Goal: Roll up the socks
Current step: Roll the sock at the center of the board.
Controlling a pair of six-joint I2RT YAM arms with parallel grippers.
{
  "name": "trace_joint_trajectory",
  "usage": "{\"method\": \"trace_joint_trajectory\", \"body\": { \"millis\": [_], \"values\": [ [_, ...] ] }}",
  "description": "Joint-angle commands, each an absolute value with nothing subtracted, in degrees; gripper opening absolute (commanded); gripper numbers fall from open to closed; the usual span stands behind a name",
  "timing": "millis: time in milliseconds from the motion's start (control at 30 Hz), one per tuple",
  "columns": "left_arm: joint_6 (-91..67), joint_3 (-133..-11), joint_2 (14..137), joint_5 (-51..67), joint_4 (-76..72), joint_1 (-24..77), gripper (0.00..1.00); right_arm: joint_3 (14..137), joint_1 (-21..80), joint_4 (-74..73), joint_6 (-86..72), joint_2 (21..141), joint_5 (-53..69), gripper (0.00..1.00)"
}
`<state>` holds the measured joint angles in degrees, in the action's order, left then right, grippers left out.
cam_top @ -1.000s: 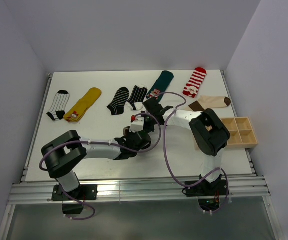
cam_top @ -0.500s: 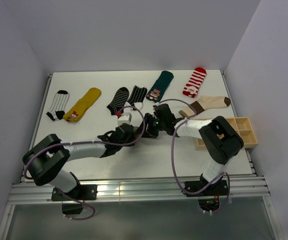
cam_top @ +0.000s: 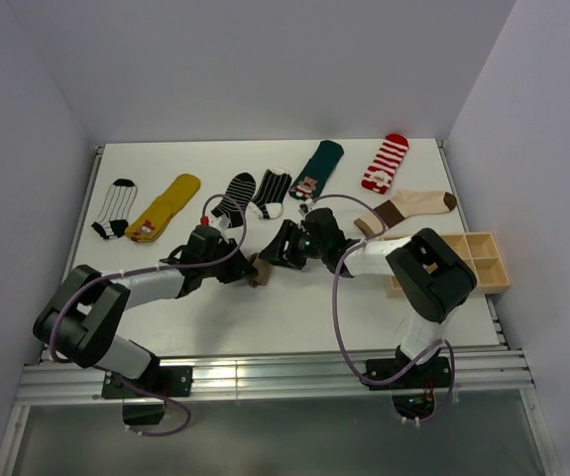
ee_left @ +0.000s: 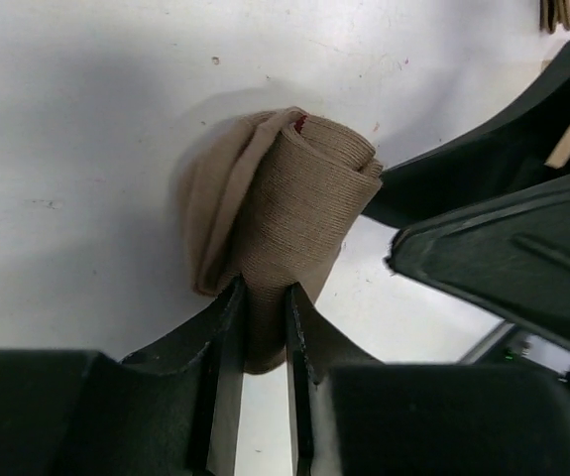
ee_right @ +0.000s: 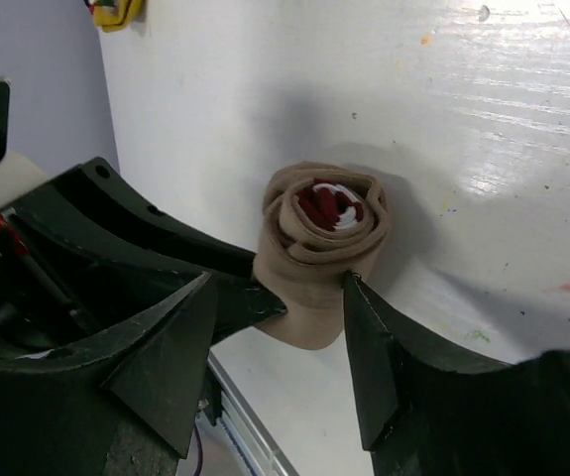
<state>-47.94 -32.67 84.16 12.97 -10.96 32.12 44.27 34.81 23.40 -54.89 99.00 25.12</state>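
A tan-brown sock (ee_left: 299,188) lies rolled into a tight bundle on the white table, near its middle (cam_top: 261,270); red and white fabric shows at the roll's core (ee_right: 326,203). My left gripper (ee_left: 263,290) is shut on the roll's lower end, one finger on each side (cam_top: 248,271). My right gripper (ee_right: 277,286) stands open around the roll's other end, its right fingertip (ee_right: 352,288) at the fabric's edge (cam_top: 278,256). Several other socks lie flat along the back, among them a cream one with brown bands (cam_top: 410,205) and a black one with thin white lines (cam_top: 272,190).
Along the back also lie a black-and-white striped sock (cam_top: 114,208), a yellow one (cam_top: 167,205), a black striped one (cam_top: 233,198), a teal one (cam_top: 317,168) and a red-and-white one (cam_top: 385,162). A wooden compartment tray (cam_top: 470,260) stands at the right edge.
The right gripper has opened and let go of the rolled sock. The left gripper has closed tighter on it. The left arm's wrist has swung to the left.
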Motion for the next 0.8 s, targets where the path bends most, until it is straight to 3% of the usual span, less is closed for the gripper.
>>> {"method": "trace_joint_trajectory", "body": {
  "millis": [0, 433, 667, 767],
  "values": [
    [-50.97, -31.99, 86.21, 21.09, -14.15, 29.54, 0.24, 44.30, 35.68, 27.68, -55.02, 101.42, 23.03, 0.61],
    [-53.17, -33.57, 94.65, 25.31, -16.17, 27.25, 0.25, 46.84, 37.18, 23.74, -52.47, 105.38, 22.32, 0.53],
    [-52.47, -34.28, 94.84, 24.44, -15.12, 27.16, 0.33, 49.21, 37.44, 17.94, -49.75, 104.94, 20.23, 0.08],
    [-51.51, -33.22, 90.63, 20.49, -13.19, 27.25, 0.44, 51.32, 37.44, 10.92, -47.73, 104.06, 18.20, 0.00]
  ]
}}
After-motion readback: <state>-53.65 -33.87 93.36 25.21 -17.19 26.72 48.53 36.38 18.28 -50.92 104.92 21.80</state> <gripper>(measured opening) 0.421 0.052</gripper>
